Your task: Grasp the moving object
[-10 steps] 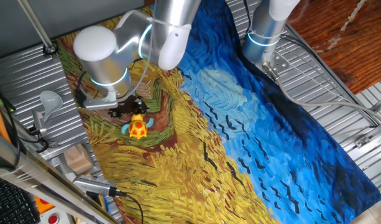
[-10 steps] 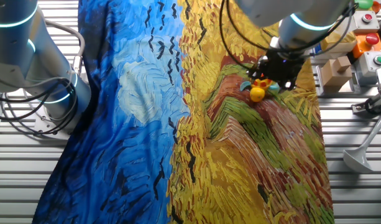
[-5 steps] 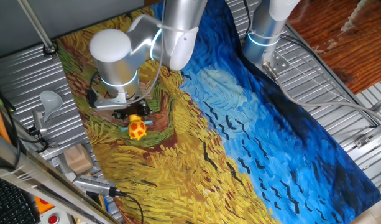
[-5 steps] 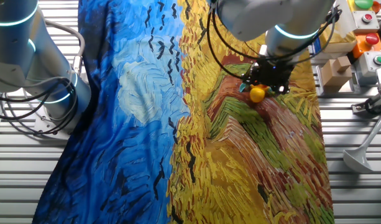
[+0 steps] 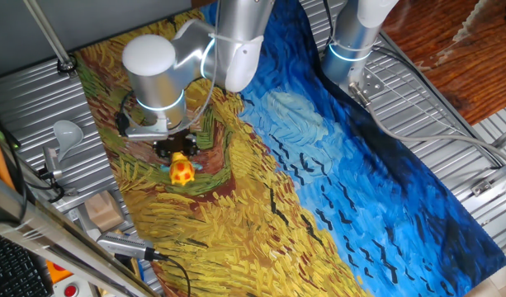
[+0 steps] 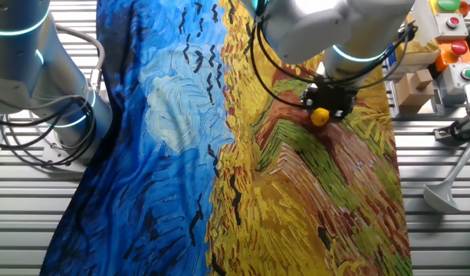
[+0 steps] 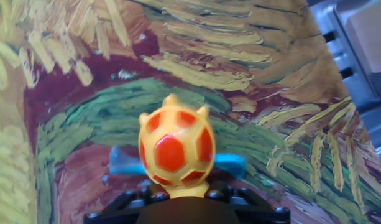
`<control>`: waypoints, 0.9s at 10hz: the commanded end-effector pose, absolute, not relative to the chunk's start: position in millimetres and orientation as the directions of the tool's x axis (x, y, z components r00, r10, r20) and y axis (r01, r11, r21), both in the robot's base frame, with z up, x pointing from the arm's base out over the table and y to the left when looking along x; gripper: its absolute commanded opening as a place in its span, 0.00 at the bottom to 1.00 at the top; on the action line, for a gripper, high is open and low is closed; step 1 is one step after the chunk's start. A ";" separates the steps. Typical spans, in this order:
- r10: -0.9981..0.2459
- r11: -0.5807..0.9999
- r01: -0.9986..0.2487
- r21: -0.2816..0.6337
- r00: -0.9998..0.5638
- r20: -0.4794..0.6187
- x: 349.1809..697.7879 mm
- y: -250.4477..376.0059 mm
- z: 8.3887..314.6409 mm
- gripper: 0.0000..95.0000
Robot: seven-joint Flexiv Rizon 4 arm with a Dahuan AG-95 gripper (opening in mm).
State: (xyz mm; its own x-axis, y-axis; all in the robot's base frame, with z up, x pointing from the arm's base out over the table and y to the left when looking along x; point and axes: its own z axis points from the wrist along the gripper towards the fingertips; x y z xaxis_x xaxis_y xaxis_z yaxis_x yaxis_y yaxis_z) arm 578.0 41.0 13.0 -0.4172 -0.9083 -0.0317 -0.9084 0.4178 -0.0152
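Where the painted cloth (image 5: 335, 190) covers your ribbed metal surface (image 5: 451, 124), the toy figure (image 5: 182, 171) sits under the tool (image 5: 175, 149). You cannot tell its jaw width; the fingers are hidden.

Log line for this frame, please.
phase: closing in | gripper: over toy figure, jaw state unclear | toy: on painted cloth, not lifted

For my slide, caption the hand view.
Small yellow-orange toy figure with red-orange patches, seen close above the black gripper, on painted cloth.
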 end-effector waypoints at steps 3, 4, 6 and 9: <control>-0.886 0.463 -0.887 0.002 -0.462 -0.029 580.2 48.1 31.0 0.00; -0.885 0.466 -0.885 0.004 -0.465 -0.029 579.9 48.2 36.4 0.00; -0.878 0.478 -0.879 0.006 -0.478 -0.024 578.0 48.4 48.8 0.00; -0.811 0.585 -0.811 0.008 -0.585 -0.022 571.3 48.8 64.6 0.00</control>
State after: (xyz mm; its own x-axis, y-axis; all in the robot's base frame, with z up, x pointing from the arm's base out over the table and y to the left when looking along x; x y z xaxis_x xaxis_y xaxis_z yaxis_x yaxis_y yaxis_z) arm 570.6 48.9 63.9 -0.5588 -0.8290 -0.0224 -0.8293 0.5588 0.0071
